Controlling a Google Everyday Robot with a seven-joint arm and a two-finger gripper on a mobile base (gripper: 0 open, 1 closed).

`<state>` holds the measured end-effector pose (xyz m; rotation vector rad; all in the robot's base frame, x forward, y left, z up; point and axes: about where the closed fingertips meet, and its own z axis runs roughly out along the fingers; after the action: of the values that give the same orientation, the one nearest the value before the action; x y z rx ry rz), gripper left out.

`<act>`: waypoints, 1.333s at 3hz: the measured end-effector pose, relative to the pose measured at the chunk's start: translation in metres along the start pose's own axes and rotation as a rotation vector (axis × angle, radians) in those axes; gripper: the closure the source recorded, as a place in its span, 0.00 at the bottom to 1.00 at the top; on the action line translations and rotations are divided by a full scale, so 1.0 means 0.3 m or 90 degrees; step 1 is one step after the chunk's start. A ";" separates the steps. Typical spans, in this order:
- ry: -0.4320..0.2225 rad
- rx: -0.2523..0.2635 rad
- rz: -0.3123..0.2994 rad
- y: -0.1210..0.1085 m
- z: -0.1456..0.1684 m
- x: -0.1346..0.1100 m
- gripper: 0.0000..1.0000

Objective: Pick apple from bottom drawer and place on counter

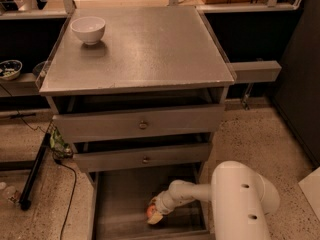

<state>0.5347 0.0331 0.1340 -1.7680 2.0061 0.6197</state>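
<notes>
Apple (150, 212): on drawer (120, 209) floor, against the gripper (156, 216) tip. Gripper: low inside drawer; whether it holds the apple cannot be told. Counter (150, 49): bowl (88, 29) at far corner.

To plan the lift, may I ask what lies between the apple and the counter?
Camera view: the upper drawer front and lower drawer front lie between them; the end effector is at the apple in the bottom drawer.
</notes>
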 end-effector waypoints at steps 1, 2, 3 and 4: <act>-0.001 0.008 -0.002 -0.001 -0.026 -0.015 1.00; 0.007 0.027 -0.005 -0.009 -0.115 -0.070 1.00; 0.025 0.055 -0.005 0.043 -0.315 -0.173 1.00; 0.025 0.055 -0.004 0.040 -0.311 -0.171 1.00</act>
<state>0.5288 0.0234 0.2406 -1.7483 2.0203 0.4926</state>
